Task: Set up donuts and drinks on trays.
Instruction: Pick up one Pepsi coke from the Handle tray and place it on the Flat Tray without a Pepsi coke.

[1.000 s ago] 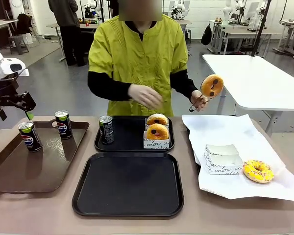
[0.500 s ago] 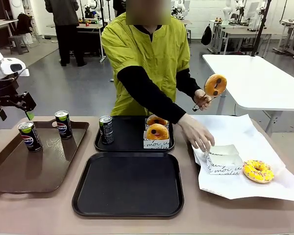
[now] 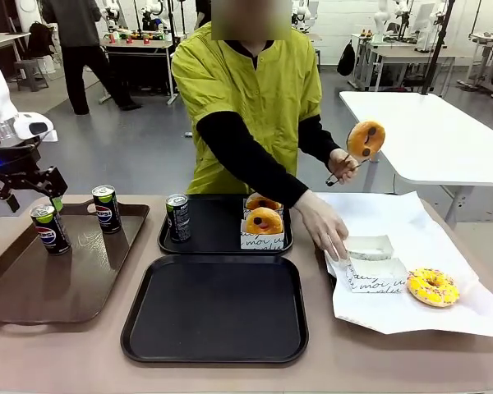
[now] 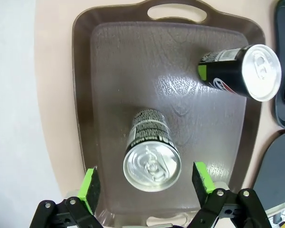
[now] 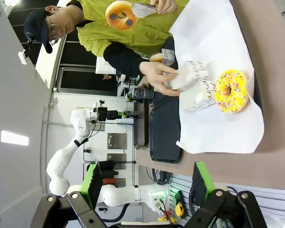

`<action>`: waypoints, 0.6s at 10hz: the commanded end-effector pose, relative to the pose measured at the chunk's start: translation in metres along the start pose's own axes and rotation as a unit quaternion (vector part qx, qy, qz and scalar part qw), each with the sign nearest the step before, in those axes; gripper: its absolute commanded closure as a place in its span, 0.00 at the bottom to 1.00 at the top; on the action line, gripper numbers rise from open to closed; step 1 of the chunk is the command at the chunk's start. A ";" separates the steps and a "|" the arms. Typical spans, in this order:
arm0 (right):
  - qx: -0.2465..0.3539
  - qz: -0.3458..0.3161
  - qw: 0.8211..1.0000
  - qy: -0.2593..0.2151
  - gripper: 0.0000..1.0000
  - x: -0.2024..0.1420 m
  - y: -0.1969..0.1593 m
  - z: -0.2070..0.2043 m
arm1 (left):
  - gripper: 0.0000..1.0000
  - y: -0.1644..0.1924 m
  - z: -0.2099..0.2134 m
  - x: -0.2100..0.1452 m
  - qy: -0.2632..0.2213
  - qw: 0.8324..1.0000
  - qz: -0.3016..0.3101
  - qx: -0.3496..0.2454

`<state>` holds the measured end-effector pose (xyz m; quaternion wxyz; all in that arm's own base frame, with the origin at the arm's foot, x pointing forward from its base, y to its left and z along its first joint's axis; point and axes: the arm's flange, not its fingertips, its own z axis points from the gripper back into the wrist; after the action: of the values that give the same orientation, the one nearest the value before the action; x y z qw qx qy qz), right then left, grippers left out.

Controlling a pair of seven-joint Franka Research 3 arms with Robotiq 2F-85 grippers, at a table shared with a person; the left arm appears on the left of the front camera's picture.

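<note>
Donuts in sleeves: 2 sleeved donuts stand upright in white paper, one behind the other, at the right edge of the far black tray.
Donut in the air: dotted donut, golden with dark spots, is gripped by tongs in the person's raised hand, above the far edge of the white paper.
Donut on paper: sprinkled donut, yellow-glazed, lies flat near the paper's right edge, just beside the empty sleeves.
Person's other hand: reaches down onto the top one of those sleeves.
Cans: 1 tray can stands at the left edge of the far black tray. 2 more stand on the brown tray: the inner can by its far edge and the corner can toward its far left corner.
Second tray: near black tray lies along the table's near edge, just in front of the far one.
Left gripper: hangs over the corner can, jaws wide. From the wrist, the can's silver top sits between the green pads and lower than them, touching neither.
Right gripper: jaws wide, holding nothing, well back from the paper and donuts.
</note>
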<state>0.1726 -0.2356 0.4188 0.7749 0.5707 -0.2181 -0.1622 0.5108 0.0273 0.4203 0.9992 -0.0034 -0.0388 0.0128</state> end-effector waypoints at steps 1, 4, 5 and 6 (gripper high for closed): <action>0.006 0.007 1.000 -0.002 0.00 0.000 0.001 0.000 | 0.00 0.003 -0.011 0.014 -0.003 1.000 0.011 0.015; 0.006 0.007 1.000 -0.002 0.00 0.000 0.001 0.000 | 0.00 0.001 -0.028 0.016 0.009 1.000 0.003 0.007; 0.006 0.007 1.000 -0.002 0.00 0.000 0.001 0.000 | 0.00 -0.001 -0.031 0.018 0.015 1.000 0.000 0.008; 0.006 0.007 1.000 -0.002 0.00 0.000 0.001 0.000 | 0.00 -0.002 -0.035 0.015 0.018 1.000 0.000 0.005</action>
<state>0.1726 -0.2356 0.4188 0.7749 0.5707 -0.2181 -0.1622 0.5250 0.0273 0.3867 0.9997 0.0002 -0.0192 0.0117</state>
